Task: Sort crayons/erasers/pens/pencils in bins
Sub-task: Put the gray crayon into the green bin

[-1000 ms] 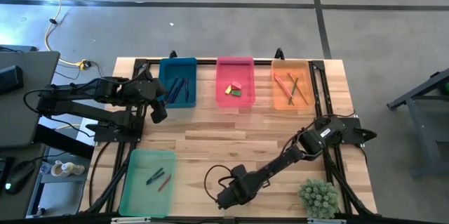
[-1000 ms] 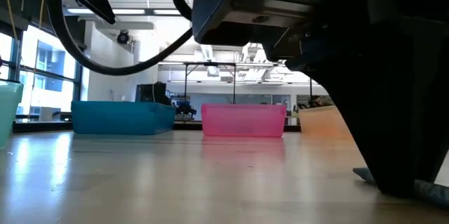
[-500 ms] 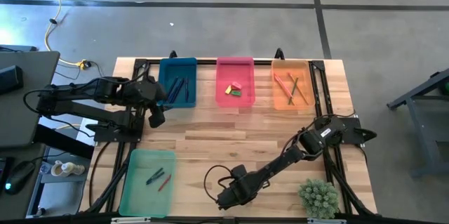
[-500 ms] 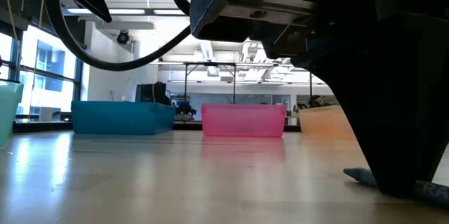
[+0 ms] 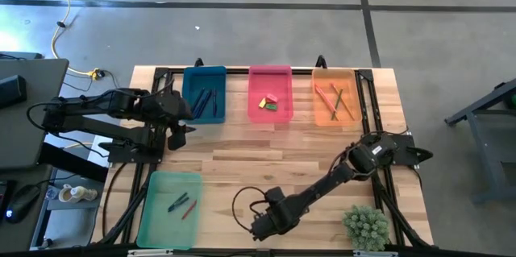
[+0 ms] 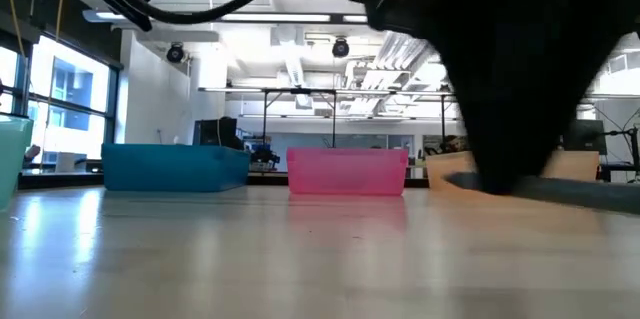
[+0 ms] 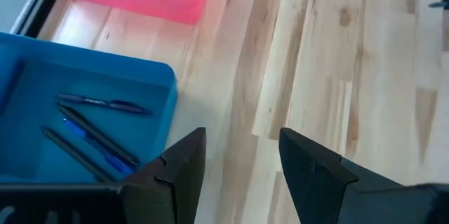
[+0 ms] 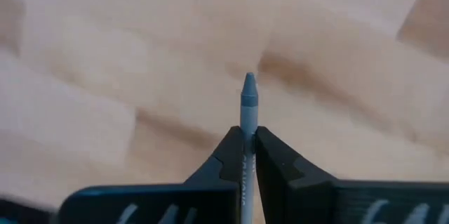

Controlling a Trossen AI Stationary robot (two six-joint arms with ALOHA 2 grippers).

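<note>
My right gripper (image 8: 243,136) is shut on a grey-blue crayon (image 8: 248,97), near the table's front edge (image 5: 262,223). It fills the right of the low view (image 6: 520,79). My left gripper (image 7: 242,136) is open and empty over bare wood beside the blue bin's near left corner (image 5: 176,134). The blue bin (image 5: 205,116) holds pens (image 7: 95,104). The pink bin (image 5: 270,118) holds erasers (image 5: 270,102). The orange bin (image 5: 334,118) holds pencils (image 5: 337,100). The light green bin (image 5: 153,209) holds crayons (image 5: 181,205). My right gripper pinches the crayon's shaft (image 8: 248,122) between its two fingers, and the fingers point down across the crayon. The pointed tip (image 8: 249,80) sticks out on one side of the fingers. The crayon's rear end sticks out on the other side.
A small green plant (image 5: 367,226) stands at the near right corner, close to my right arm. Black frame rails (image 5: 161,72) run along the table's far edge and both sides. Bare wood (image 5: 266,156) lies between the far row of bins and the front.
My right gripper has risen from the table with the crayon, which lay on the wood and is now lifted clear. My left gripper has moved a little toward the table's front edge, staying open.
</note>
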